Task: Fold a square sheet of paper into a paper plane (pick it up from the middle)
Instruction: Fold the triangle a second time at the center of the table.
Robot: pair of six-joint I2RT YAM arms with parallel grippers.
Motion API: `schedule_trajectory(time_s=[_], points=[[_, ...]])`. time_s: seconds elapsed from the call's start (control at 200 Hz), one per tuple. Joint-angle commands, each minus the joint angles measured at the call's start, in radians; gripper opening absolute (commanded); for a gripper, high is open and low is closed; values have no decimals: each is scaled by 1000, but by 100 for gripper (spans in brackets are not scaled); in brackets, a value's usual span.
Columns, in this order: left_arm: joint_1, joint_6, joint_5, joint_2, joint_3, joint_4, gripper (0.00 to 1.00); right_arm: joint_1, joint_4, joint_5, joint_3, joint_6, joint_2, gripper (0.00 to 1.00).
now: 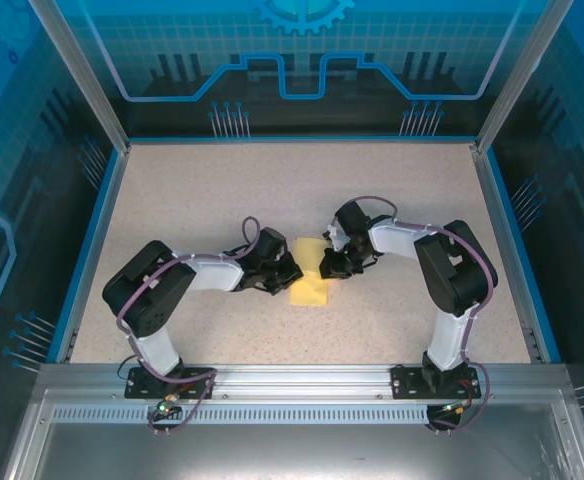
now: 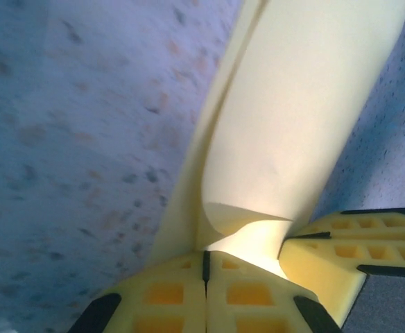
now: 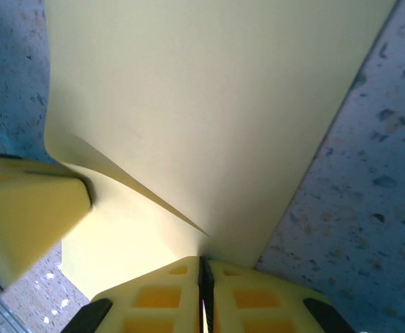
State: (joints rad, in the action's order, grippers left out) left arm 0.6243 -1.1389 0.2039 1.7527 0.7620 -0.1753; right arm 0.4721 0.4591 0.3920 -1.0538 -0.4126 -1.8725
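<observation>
Speckled table [image 1: 222, 190] bears the yellow paper [image 1: 310, 290], apparently pinched by both closed jaws.

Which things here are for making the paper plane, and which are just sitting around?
For the job:
- square sheet of paper
- left gripper and right gripper, both with fingers pinched shut on the paper

Just there:
- speckled table
- blue rim around the table

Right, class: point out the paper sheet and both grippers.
paper sheet [image 1: 310, 291]: top view, bare near half.
left gripper [image 2: 206, 258]: left wrist view, seam between fingertips.
right gripper [image 3: 202, 265]: right wrist view, seam between fingertips.
</observation>
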Motion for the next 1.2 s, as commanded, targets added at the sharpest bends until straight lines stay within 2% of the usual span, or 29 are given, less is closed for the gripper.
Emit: schedule_trajectory(time_s=[0.0,0.19,0.44,0.685,0.885,1.065,1.19], points=[[-45,38,-18,-30,-34,14,5,11,65,-178,34,20,-79,11],[-30,106,18,-87,-7,-35,5,16,65,-171,31,20,-76,11],[21,123,55,31,80,-22,5,20,66,-170,26,19,-83,11],[20,121,-31,59,101,82,4,22,65,-172,32,21,-90,11],[-31,93,-81,40,32,84,4,22,65,-178,33,22,-94,11],[-95,131,-78,12,14,105,4,22,66,-179,32,23,-96,11],[-106,174,-64,-20,41,132,4,22,67,-172,30,23,-92,11]])
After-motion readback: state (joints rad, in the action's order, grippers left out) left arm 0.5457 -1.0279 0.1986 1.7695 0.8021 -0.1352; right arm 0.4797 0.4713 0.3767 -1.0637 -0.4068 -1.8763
